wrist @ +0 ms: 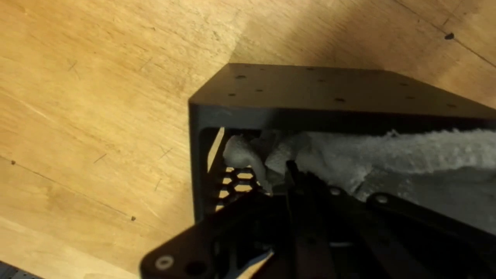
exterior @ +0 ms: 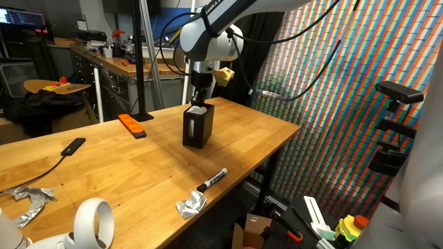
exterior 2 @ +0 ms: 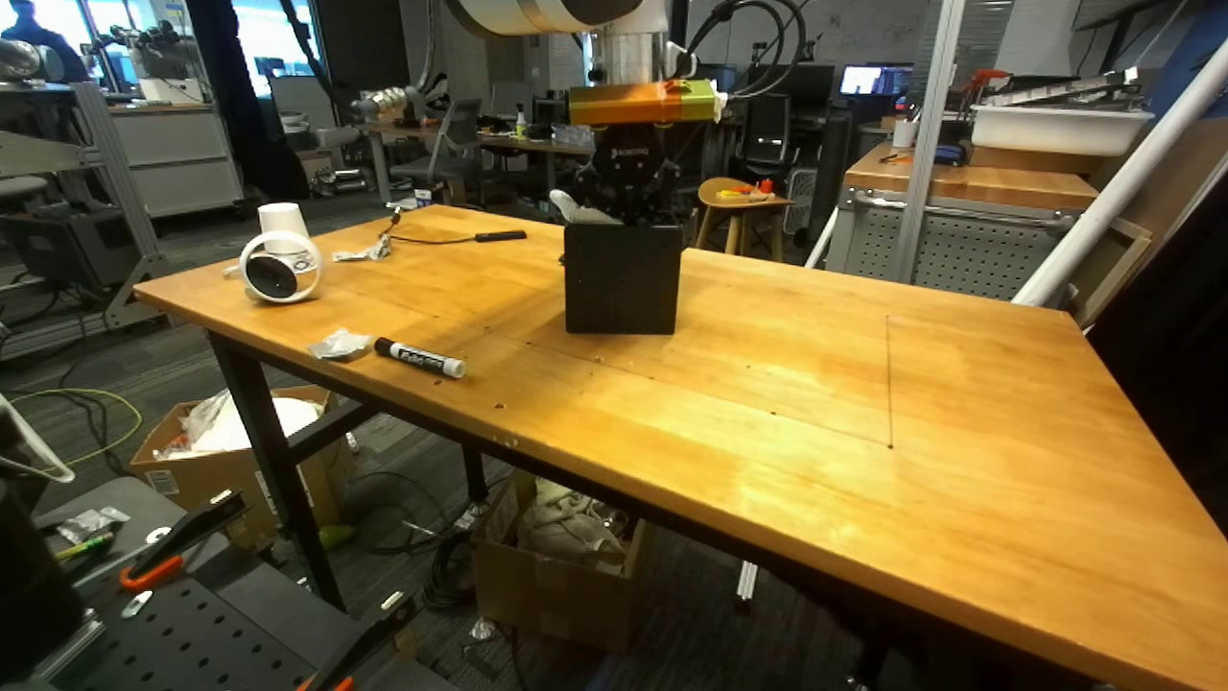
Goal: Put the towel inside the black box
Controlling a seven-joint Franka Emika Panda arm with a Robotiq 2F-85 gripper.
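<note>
The black box stands upright on the wooden table in both exterior views; its plain face shows in an exterior view. The light grey towel is bunched in the box's mouth, and an end of the towel sticks up over the rim. In the wrist view the towel lies along the box's inner wall, with the hexagon mesh at one end uncovered. My gripper points down into the box, its fingertips close together in the folds of the towel. The pinch itself is dark and partly hidden.
A black and white marker and crumpled foil lie near the table edge. An orange and black tool, a black adapter with a cable and a white controller are also on the table. A black post stands behind.
</note>
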